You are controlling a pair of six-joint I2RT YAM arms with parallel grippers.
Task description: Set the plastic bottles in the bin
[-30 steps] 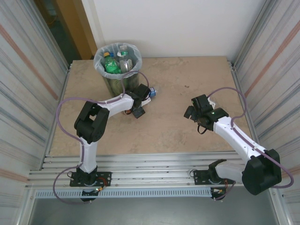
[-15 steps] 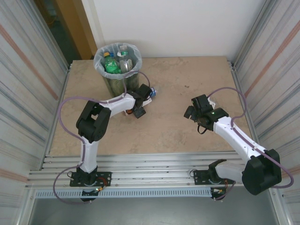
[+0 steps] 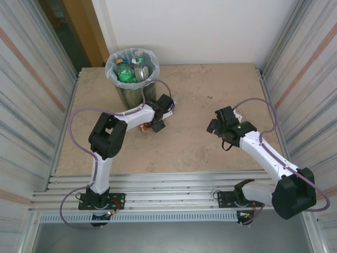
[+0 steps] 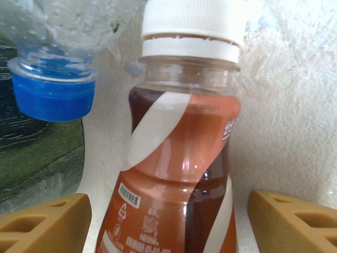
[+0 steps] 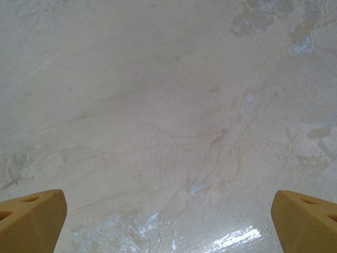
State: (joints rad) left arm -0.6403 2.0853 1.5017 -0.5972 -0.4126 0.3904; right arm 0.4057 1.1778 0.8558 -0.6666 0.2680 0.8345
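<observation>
Beige mottled table (image 3: 200, 142), with a white wall at the far side and ribbed metal panels left and right. Bin (image 3: 154, 68) stands upright at the far left corner, its pale liner folded over the rim and its dark shiny wall below. Contents: a pile of plastic bottles, with one green bottle (image 3: 126, 74) lying across the near left of the opening, clear ones beside it to the right, and a label visible on one; exact count not readable. On the table at the foot of the bin, just to its right, two more bottles. Brown bottle (image 4: 184, 174): white cap, brown-orange wrap with white swirls, lying on the tabletop. Its long axis runs straight away from the left wrist camera, cap at the far end of that view and base toward the camera. Its heading on the table can't be fixed from above, as the body sits under the arm. Clear bottle (image 4: 63, 31): blue cap, neck angled down in the wrist view, just left of the brown one and next to the bin wall. Left gripper (image 4: 168, 224): jaws spread, tan fingers (image 4: 45, 221) flanking the brown bottle with a gap on each side, no contact seen. Right gripper (image 5: 168, 221): over bare table right of centre, well apart from the bin, jaws spread wide, nothing between them.
</observation>
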